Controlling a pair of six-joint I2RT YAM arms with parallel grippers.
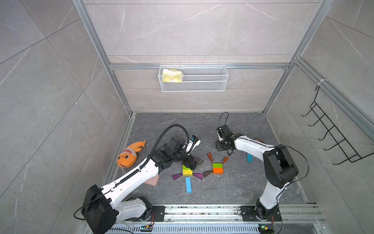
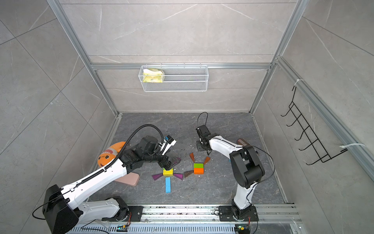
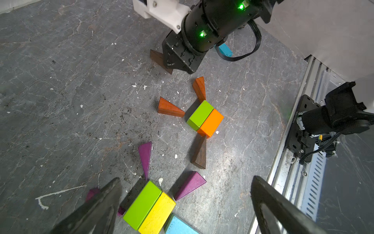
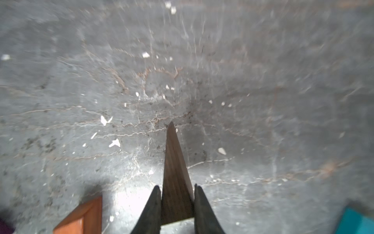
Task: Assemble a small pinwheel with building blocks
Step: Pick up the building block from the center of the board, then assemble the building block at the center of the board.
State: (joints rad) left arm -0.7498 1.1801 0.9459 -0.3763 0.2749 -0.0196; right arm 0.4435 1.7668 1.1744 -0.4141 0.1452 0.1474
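Note:
Two groups of building blocks lie on the dark floor. A green and yellow brick pair (image 1: 187,170) has purple wedges (image 1: 198,176) fanned around it and a blue bar (image 1: 188,184) below. My left gripper (image 3: 186,181) hovers open over this group, holding nothing. To the right, a green and orange brick pair (image 1: 217,168) has two orange wedges (image 3: 170,108) and a brown wedge (image 3: 200,154) at its corners. Behind it, my right gripper (image 4: 176,190) is shut on another brown wedge (image 4: 174,166), its tip pointing out past the fingers. A second blue bar (image 1: 249,157) lies under the right arm.
An orange plush fish (image 1: 129,155) lies at the left wall. A pink oblong pouch (image 1: 152,180) sits partly under the left arm. A wire basket (image 1: 193,87) hangs on the back wall and a black hook rack (image 1: 332,137) on the right wall. The arms' rail (image 1: 202,210) runs along the front.

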